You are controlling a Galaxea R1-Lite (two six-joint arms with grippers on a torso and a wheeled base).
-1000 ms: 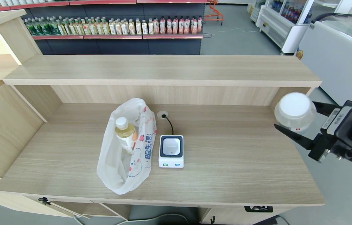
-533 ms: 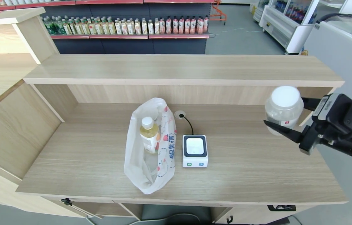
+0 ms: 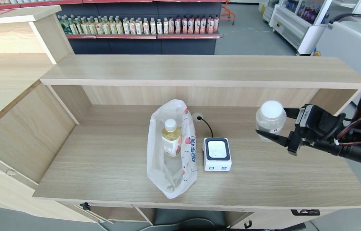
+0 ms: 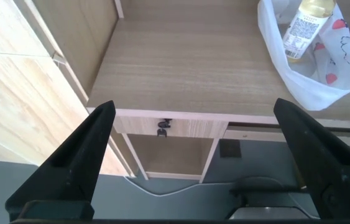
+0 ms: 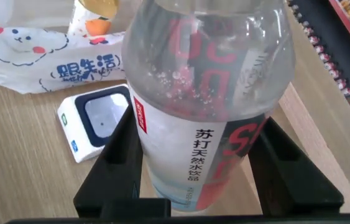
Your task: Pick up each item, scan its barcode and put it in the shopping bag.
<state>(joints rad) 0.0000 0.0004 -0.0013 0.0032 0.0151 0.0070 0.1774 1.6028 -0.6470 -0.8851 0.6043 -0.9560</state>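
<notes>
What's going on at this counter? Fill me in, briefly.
The robot is checking out groceries. Its right gripper holds a clear white-capped bottle upright over the wooden counter, to the right of the scanner and not yet over it. A yellow tea bottle already sits in the white shopping bag just left of the scanner. The left gripper hangs open and empty off the counter's front edge.

Shopping bag (image 3: 172, 150) lies on the counter (image 3: 103, 160), one bottle (image 3: 171, 136) inside it. We log the scanner (image 3: 217, 153) just right of the bag (its cable (image 3: 206, 125) runs behind). Well right of the scanner, over the counter, the right gripper (image 3: 272, 124) holds a second bottle (image 3: 270, 119).
</notes>
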